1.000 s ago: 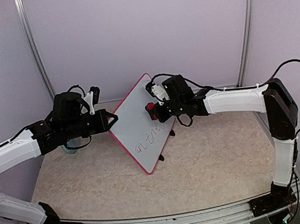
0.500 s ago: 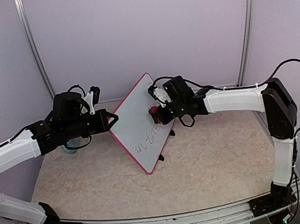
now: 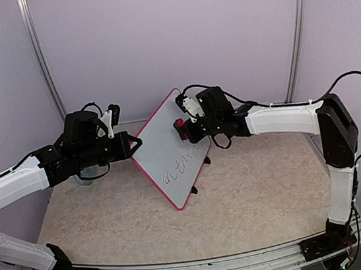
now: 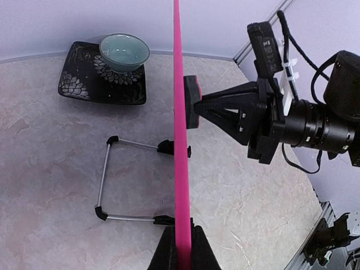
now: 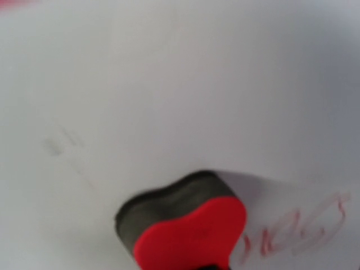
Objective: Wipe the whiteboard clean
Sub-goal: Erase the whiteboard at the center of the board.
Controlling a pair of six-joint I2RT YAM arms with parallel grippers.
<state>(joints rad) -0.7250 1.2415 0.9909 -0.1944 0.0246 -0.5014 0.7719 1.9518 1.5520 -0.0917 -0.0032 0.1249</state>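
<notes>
Two sets of fingers meet the whiteboard: left fingers clamped on its pink left edge, right fingers closed on the red eraser, which presses against its upper face. It stands tilted on the table, long axis running far to near. The handwriting lies nearer than the eraser, down that axis, within the right arm's reach.

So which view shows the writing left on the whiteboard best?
Top external: the whiteboard faces that camera and the dark handwriting on its lower part mostly shows. Left wrist sees the board edge-on, only its pink frame, no writing. Right wrist is a blurred close-up with a few reddish strokes beside the eraser.
</notes>
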